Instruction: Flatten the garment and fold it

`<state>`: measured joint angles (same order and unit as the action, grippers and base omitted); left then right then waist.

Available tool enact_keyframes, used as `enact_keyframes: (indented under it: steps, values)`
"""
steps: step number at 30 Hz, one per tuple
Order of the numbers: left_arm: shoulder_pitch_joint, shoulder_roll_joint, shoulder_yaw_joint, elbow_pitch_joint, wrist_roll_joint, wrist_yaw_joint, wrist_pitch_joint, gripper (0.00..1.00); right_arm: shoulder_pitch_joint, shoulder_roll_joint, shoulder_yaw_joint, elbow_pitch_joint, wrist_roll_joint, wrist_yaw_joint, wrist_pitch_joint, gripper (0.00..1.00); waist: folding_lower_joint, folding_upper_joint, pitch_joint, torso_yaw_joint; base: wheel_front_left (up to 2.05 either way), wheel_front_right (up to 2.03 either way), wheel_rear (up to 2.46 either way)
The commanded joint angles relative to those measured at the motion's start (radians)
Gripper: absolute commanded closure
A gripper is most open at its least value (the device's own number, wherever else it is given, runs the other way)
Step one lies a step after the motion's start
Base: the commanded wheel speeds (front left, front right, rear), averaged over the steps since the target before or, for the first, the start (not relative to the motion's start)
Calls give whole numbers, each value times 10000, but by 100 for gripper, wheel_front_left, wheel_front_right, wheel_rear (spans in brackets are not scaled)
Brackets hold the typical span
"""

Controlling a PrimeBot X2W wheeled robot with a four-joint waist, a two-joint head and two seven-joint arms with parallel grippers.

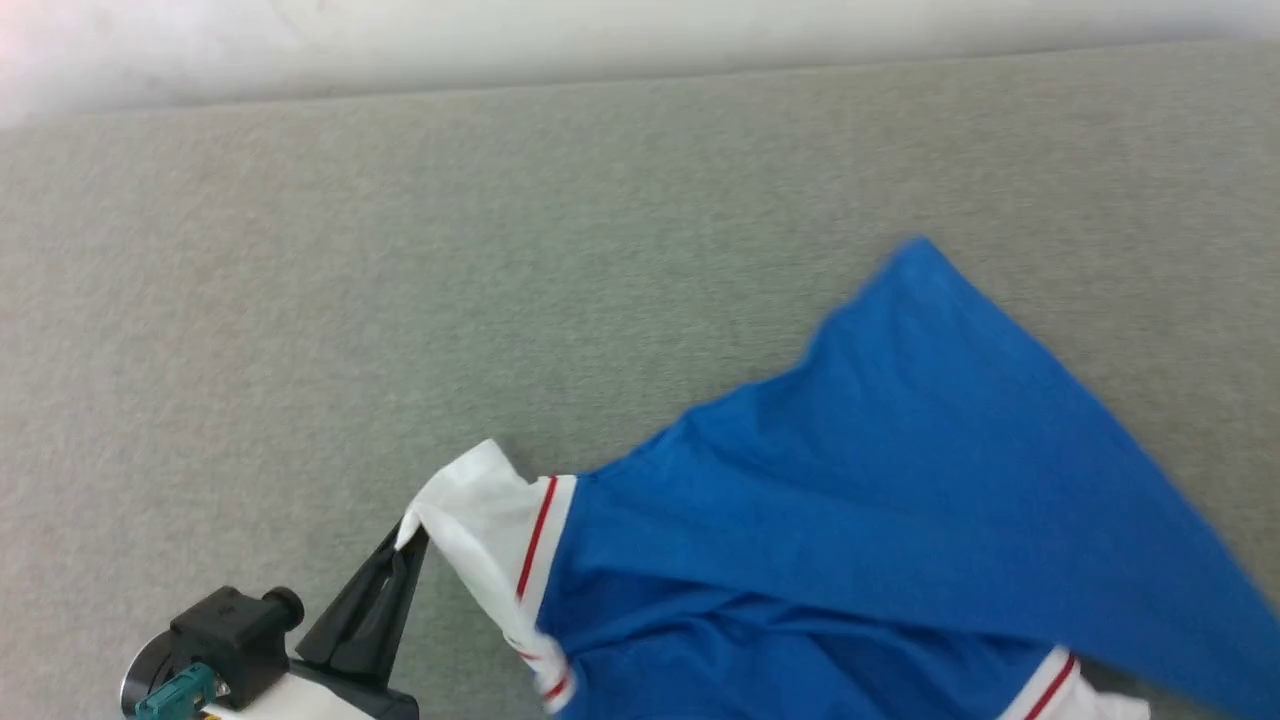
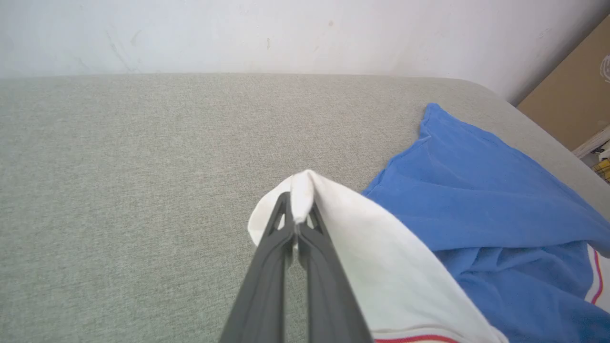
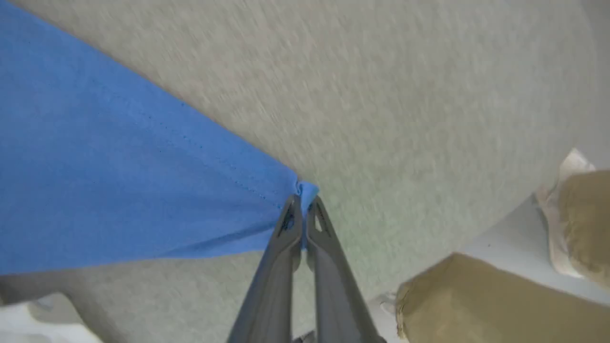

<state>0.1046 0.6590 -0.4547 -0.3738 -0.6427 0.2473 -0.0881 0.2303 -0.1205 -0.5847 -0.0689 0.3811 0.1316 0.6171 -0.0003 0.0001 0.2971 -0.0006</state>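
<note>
The garment (image 1: pixel 860 500) is a bright blue shirt with white sleeves and red stripe trim, lying crumpled at the lower right of a grey padded surface. My left gripper (image 1: pixel 410 535) is shut on the tip of a white sleeve (image 2: pixel 343 238), lifting it off the surface; the left wrist view shows the sleeve tip pinched between the fingers (image 2: pixel 298 224). My right gripper (image 3: pixel 302 202) is shut on a blue corner of the garment (image 3: pixel 119 181), which stretches taut to the left in the right wrist view.
The grey padded surface (image 1: pixel 400 280) runs wide to the left and back, ending at a pale wall (image 2: pixel 238 33). A brown cardboard box (image 2: pixel 572 95) stands past the right edge. Tan bundles (image 3: pixel 476 305) lie on the pale floor beyond the surface's edge.
</note>
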Motion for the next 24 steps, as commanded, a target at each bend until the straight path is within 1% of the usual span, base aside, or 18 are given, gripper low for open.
enact_keyframes:
  steps: [1, 3, 6, 7, 8, 10, 12, 13, 16, 18, 20, 22, 24]
  values:
    - [81, 54, 1, 25, -89, -19, -4, 100, 75, 122, -39, 61, 51, -9, -144, 100, 3, -1, -375, -403, 0, 0, 0]
    - [137, 82, 6, 53, -113, 7, 22, 100, 537, 461, -88, 472, 187, -9, -440, 100, 3, -1, -428, -463, 0, 0, 0]
    - [274, 187, 37, 120, -115, 102, 100, 100, 892, 630, 131, 1085, 82, -9, -876, 100, 3, -1, -556, -556, 0, 0, 0]
    - [325, 218, 52, 118, -126, 131, 118, 100, 836, 653, 142, 1228, 35, -9, -1112, 77, 3, -1, -585, -588, 0, 0, 0]
    - [364, 238, 64, 115, -143, 150, 129, 100, 718, 665, 285, 1278, -11, -9, -1366, 0, 3, -1, -632, -610, 0, 0, 0]
    - [411, 266, 84, 96, -191, 164, 155, 100, 414, 672, 620, 1099, -60, -9, -1737, 0, 3, -1, -695, -621, 0, 0, 0]
    - [420, 269, 118, 46, -238, 171, 145, 100, -23, 495, 1005, 390, 33, -9, -1926, 0, 3, -1, -720, -599, 0, 0, 0]
    - [412, 268, 126, 11, -256, 166, 147, 100, -299, 297, 1184, -98, 135, -9, -1950, 0, 3, -1, -695, -568, 0, 0, 0]
    - [294, 250, 125, -115, -233, 142, 125, 100, -1353, -694, 1810, -1696, 360, -9, -1703, 0, 3, -1, -490, -430, 0, 0, 0]
    - [120, 205, 83, -200, -185, 85, 111, 100, -2188, -1587, 2407, -2414, 342, -9, -1275, 0, 3, -1, -270, -274, 0, 0, 0]
    - [-118, 154, 10, -268, -99, 7, 118, 100, -3151, -2327, 2976, -2638, 348, -9, -689, 0, 3, -1, 18, -66, 0, 0, 0]
    - [-379, 84, -65, -312, 6, -65, 103, 100, -4069, -3063, 3807, -2437, 196, -9, -151, 0, 3, -1, 326, 145, 0, 0, 0]
    - [-607, -7, -161, -324, 111, -127, 85, 100, -5009, -3389, 4547, -1868, 200, -9, 343, 0, 3, -1, 601, 376, 0, 0, 0]
